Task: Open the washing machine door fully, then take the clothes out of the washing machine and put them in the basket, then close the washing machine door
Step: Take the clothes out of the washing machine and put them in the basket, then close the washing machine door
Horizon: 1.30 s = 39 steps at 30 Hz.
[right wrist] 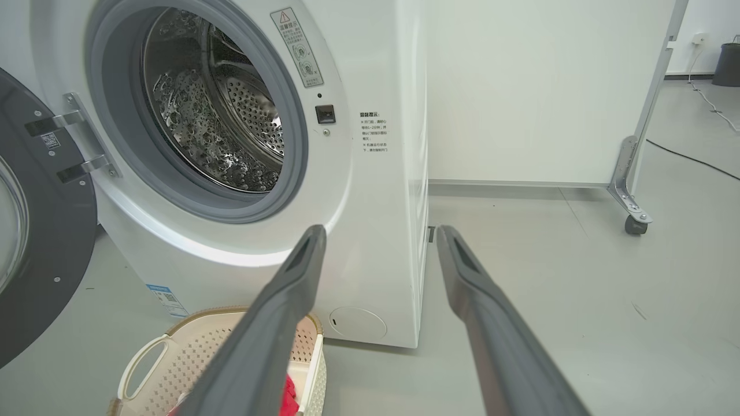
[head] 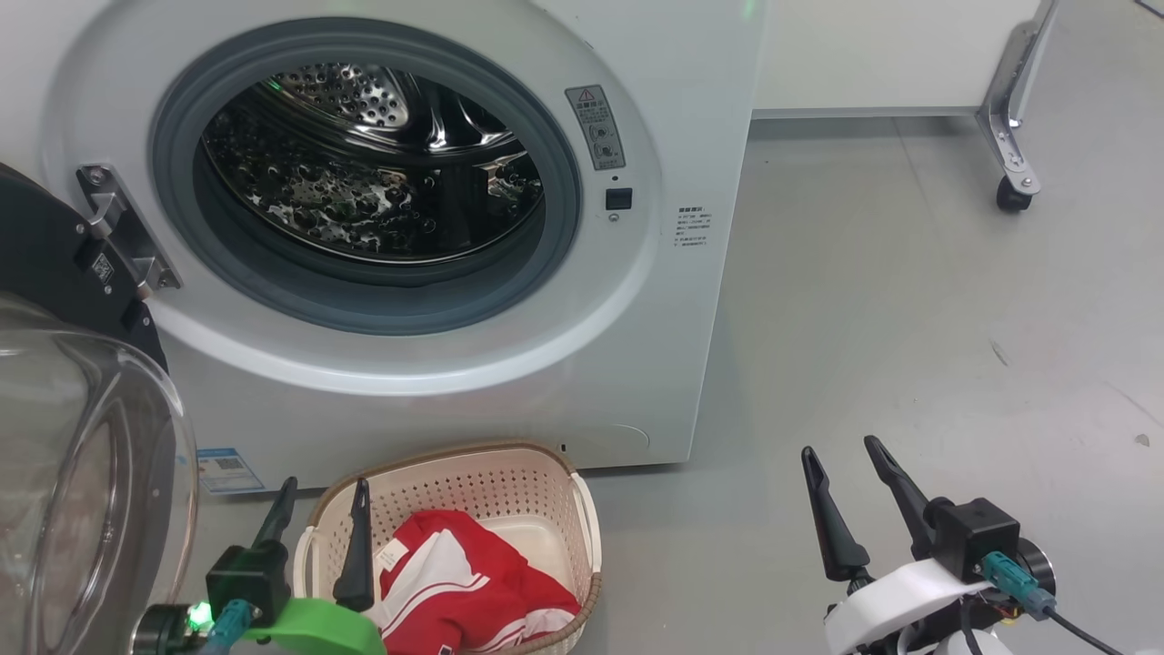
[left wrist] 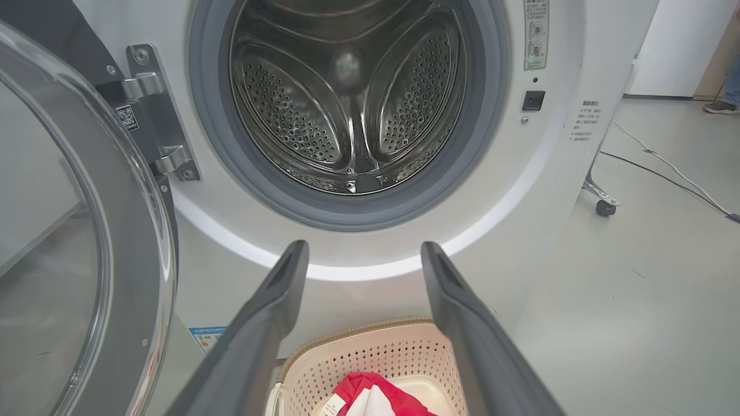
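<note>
Now that the clothes (head: 464, 569) sit in the basket (head: 473, 462) and the drum (head: 364, 164) looks empty, only the door (head: 45, 255) needs closing; left gripper (head: 326, 484) and right gripper (head: 840, 448) spread wide, holding nothing.

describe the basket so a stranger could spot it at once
Find the big white washing machine with its round door swung open. On the grey floor just in front of it, below the drum opening, stands a small basket. It is cream perforated plastic with a brown woven-look rim, holding red clothes with white stripes.
</note>
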Motion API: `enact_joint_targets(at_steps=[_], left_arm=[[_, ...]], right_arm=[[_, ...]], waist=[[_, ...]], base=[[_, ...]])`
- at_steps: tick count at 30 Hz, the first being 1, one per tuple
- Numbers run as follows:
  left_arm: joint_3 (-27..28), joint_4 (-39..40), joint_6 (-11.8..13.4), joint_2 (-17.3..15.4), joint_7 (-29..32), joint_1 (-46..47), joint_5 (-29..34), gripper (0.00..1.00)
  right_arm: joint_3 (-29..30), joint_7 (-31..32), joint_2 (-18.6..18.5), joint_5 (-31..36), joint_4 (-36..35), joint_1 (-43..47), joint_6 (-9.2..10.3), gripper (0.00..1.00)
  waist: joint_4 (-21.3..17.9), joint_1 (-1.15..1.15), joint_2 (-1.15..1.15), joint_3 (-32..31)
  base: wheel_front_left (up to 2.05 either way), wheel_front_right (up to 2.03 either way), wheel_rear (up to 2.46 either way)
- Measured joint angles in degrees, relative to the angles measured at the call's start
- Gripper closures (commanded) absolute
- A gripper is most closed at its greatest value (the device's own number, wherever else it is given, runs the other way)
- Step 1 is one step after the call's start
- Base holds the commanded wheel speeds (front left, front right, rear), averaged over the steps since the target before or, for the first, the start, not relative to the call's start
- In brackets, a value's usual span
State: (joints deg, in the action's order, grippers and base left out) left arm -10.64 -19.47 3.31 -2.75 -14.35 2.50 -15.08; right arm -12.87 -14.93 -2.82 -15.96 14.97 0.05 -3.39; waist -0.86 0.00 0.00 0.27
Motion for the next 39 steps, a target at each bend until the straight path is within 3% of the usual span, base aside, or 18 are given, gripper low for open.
enact_joint_targets(at_steps=[39], left_arm=[[-0.9,13.8,2.0,-0.4,4.8,-7.9,1.1,0.00]], right_arm=[[0.2,0.0,0.1,0.5,-1.2,1.6,0.53,0.00]], waist=[[-0.4,0.00,0.00,0.1]], base=[[-0.01,0.01,0.00]])
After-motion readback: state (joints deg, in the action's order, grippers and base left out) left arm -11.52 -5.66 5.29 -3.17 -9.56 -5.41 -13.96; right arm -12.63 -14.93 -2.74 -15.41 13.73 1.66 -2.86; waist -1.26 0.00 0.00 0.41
